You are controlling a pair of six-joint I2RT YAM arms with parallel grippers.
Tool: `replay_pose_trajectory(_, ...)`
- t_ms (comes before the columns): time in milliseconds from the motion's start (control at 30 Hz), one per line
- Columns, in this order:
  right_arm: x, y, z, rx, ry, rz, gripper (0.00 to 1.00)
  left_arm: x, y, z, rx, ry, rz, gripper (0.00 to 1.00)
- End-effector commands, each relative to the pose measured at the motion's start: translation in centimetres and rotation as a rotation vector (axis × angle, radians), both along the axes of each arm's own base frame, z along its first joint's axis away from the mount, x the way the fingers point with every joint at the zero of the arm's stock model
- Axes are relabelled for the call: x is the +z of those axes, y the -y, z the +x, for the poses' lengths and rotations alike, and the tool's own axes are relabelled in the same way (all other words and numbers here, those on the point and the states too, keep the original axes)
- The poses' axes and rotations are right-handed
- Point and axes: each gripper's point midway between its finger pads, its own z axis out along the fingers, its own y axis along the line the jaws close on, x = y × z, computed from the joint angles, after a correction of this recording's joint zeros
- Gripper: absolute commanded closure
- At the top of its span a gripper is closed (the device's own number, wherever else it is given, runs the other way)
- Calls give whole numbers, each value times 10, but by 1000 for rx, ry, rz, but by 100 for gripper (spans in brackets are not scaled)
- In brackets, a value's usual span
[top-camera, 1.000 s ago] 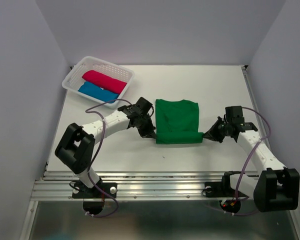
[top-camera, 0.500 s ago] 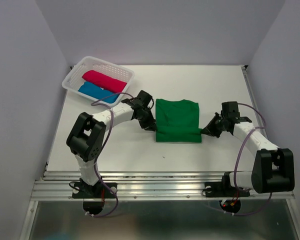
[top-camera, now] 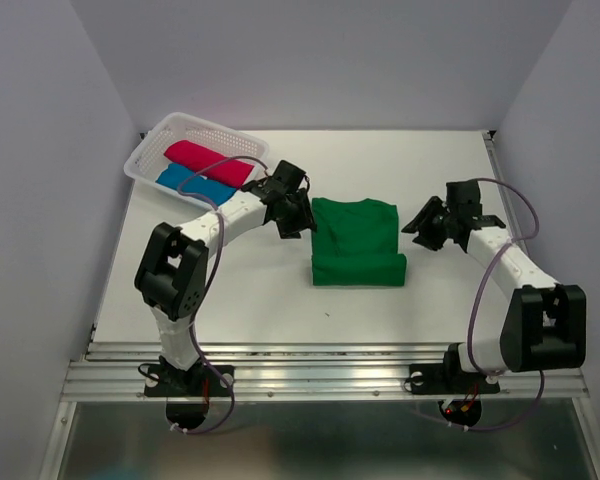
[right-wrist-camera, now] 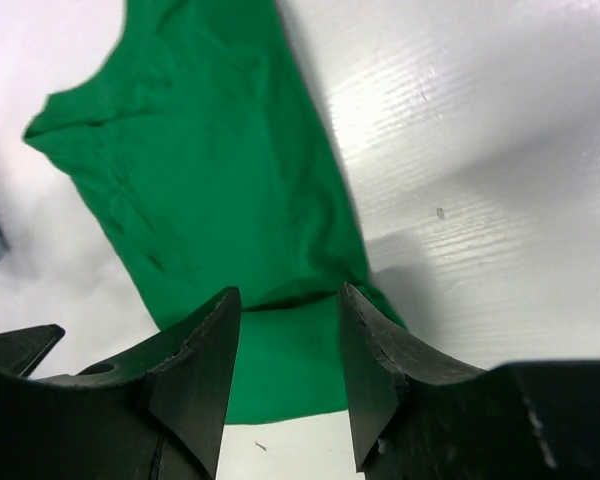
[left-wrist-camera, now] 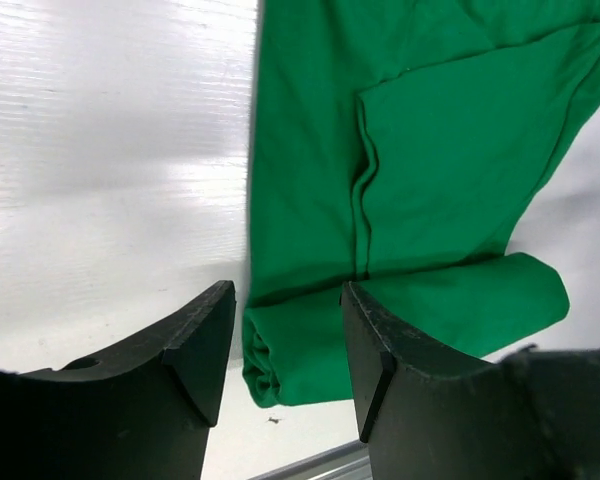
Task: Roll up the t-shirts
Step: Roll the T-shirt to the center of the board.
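The green t-shirt [top-camera: 355, 240] looks barely rolled; the left end effector [top-camera: 296, 222] and right end effector [top-camera: 421, 226] hover parted and empty, needing next to grip its rolled edge.

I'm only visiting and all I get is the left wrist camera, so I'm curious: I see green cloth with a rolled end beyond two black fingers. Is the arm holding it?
Observer: No. From above, the left gripper sits just off the left edge of the green t-shirt, gripping nothing.
Visitor: Is there a second arm?
Observer: Yes. The right gripper is off the shirt's opposite edge, open too and clear of the cloth.
Visitor: Any other shirts?
Observer: Two. A crimson-pink t-shirt and a blue t-shirt, both rolled, lie side by side in a white basket at the far left.
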Motion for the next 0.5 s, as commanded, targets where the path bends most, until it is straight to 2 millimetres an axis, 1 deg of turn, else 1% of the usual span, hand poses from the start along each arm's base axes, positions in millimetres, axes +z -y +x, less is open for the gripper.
replay_pose_trajectory(0,48,7,13,20,145,-51,50,46,-21,4,20,131,69,43)
replay_pose_trajectory(33,55,6,8,29,160,-45,50,51,-19,1,13,150,82,42)
replay_pose_trajectory(67,52,6,7,34,155,-49,50,56,-21,0,16,171,101,43)
replay_pose_trajectory(100,55,5,-3,50,160,-47,50,60,-23,-1,16,196,129,43)
replay_pose_trajectory(133,57,5,-9,58,161,-49,53,67,-24,-8,4,212,141,45)
replay_pose_trajectory(167,55,2,-19,75,147,-51,56,70,-14,-19,-38,227,150,48)
replay_pose_trajectory(200,64,2,-27,82,176,-53,60,73,-12,-24,-50,246,169,50)
replay_pose_trajectory(233,57,-3,-38,105,160,-48,72,74,-11,-34,-67,250,180,59)
replay_pose_trajectory(267,55,-10,-48,133,146,-34,78,75,3,-50,-119,257,167,66)
replay_pose_trajectory(300,53,-14,-55,145,140,-26,86,74,10,-61,-158,254,148,72)
replay_pose_trajectory(333,54,-19,-62,165,149,-16,99,82,22,-67,-193,283,99,81)
replay_pose_trajectory(367,44,-28,-72,195,119,5,99,71,30,-84,-249,249,61,100)
replay_pose_trajectory(400,39,-31,-77,207,109,9,99,72,41,-97,-289,247,23,100)
replay_pose_trajectory(433,35,-34,-80,212,100,12,99,64,50,-105,-319,234,-19,100)
replay_pose_trajectory(467,28,-39,-85,227,87,14,99,63,57,-110,-324,222,-47,100)
